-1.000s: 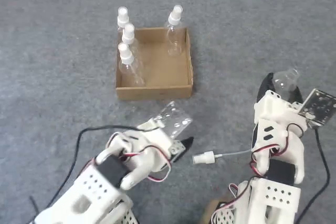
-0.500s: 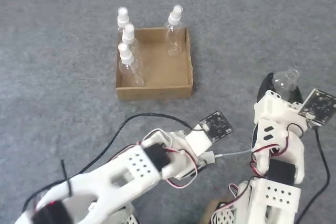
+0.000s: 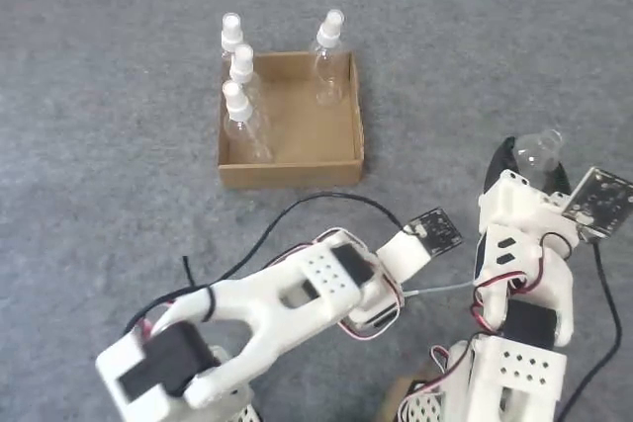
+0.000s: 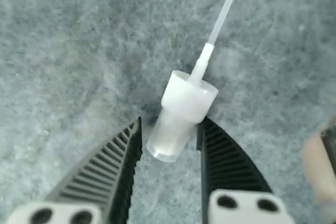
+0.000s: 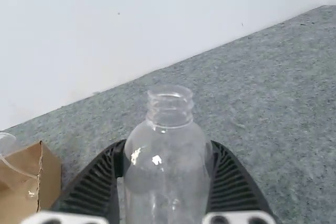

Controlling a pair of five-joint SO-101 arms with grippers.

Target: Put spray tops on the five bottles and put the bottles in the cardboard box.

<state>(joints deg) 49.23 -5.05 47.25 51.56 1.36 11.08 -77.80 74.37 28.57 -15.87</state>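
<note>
A white spray top (image 4: 184, 108) with a long dip tube (image 3: 435, 291) lies on the grey carpet between the two arms. My left gripper (image 4: 170, 124) is open and low over it, one finger (image 4: 118, 166) on each side of the cap. In the high view, the left gripper (image 3: 394, 295) covers the cap. My right gripper (image 5: 167, 150) is shut on a clear bottle (image 5: 168, 145) that has no top and stands upright with its neck open; the same bottle (image 3: 539, 148) sits at the right of the high view. Several capped bottles (image 3: 237, 106) stand in the cardboard box (image 3: 292, 173).
The box is at the back centre, with one corner (image 5: 23, 182) showing in the right wrist view. Grey carpet (image 3: 119, 145) covers the whole table. A black cable (image 3: 297, 210) loops from the left arm in front of the box.
The left arm has swung right from the lower left and come down over the spray top, which now lies between its fingers. The right arm and its bottle have kept still.
</note>
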